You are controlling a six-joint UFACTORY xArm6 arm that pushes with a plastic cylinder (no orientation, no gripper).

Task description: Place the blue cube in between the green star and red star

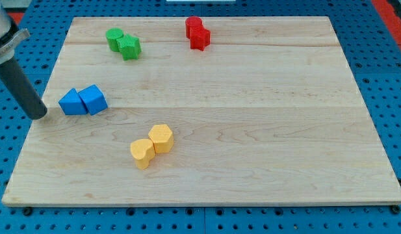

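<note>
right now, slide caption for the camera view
My tip sits just left of the two blue blocks on the wooden board.

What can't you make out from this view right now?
- Camera view: upper arm, cut off by the view's left and top edges; only my rod and part of its holder show, left of the blue blocks.
- The blocks' far faces.

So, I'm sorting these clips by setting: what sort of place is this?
Most likely a robotics lab bench, not a home. A wooden board lies on a blue perforated base, small coloured blocks such as the blue cube sit on it, and my tip stands just left of the blue blocks.
</note>
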